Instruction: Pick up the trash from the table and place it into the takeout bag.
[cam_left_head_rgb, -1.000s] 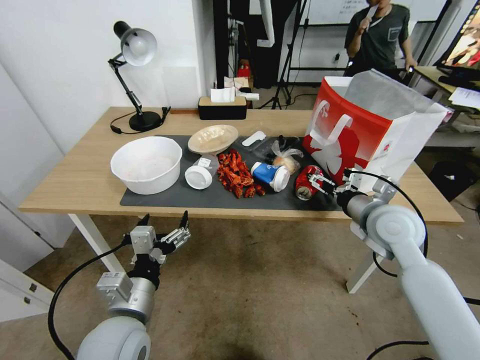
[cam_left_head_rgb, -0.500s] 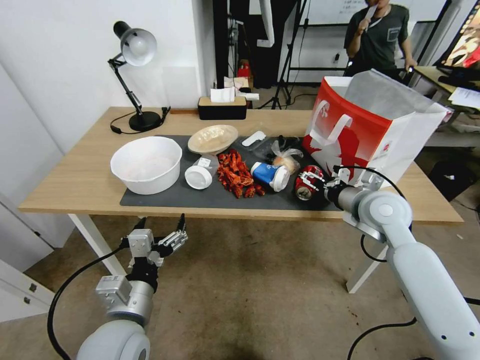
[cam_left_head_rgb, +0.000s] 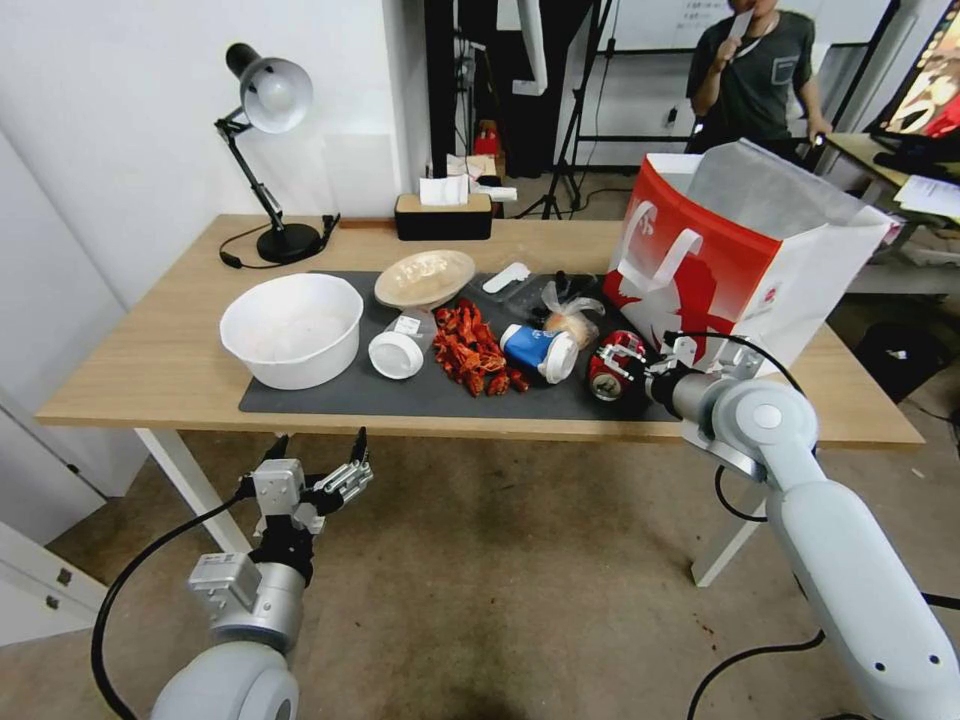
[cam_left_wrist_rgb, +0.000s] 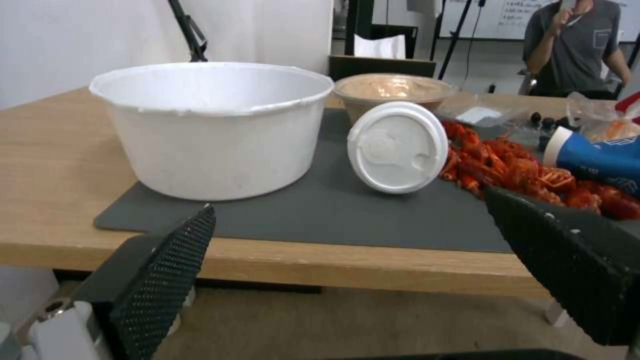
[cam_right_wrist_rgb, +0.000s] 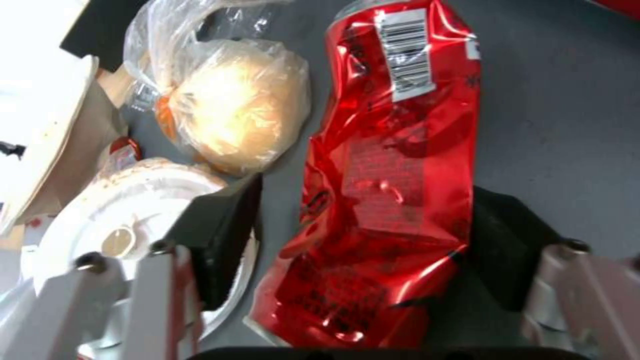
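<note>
can: The crushed red can (cam_right_wrist_rgb: 393, 150) lies on its side on the grey mat (cam_left_head_rgb: 420, 395), at the mat's right end, just in front of the bag (cam_left_head_rgb: 740, 270) and beside the blue cup (cam_left_head_rgb: 535, 350).
handling: Likely light, thin metal, already dented; the skin should give under pressure and its glossy sides look slippery. Creased edges could catch or cut the bag's lining.
where to hold: Across the narrow, flattened middle of the body, where the folds give the pads purchase, and not at the rim end.
right gripper: The right gripper (cam_right_wrist_rgb: 363, 235) is down at the can; its fingers (cam_right_wrist_rgb: 220, 235) are spread and straddle the can, one pad on each side, close to the metal but with a gap on the left side, so nothing is held yet.
neighbours: A knotted clear bag (cam_right_wrist_rgb: 233, 105) lies just beside the can, and the cup's white lid (cam_right_wrist_rgb: 133, 220) is behind one finger; either could be nudged on closing.
left gripper: The left gripper (cam_left_head_rgb: 318, 470) is held level in front of the bench (cam_left_head_rgb: 140, 380) edge, a little above the table top's height, at the near left, fingers wide apart and empty.
rest of trash: Red shells (cam_left_head_rgb: 470, 350), a lidded clear cup (cam_left_head_rgb: 397, 352) and a beige bowl (cam_left_head_rgb: 425, 277) are on the mat.
</note>
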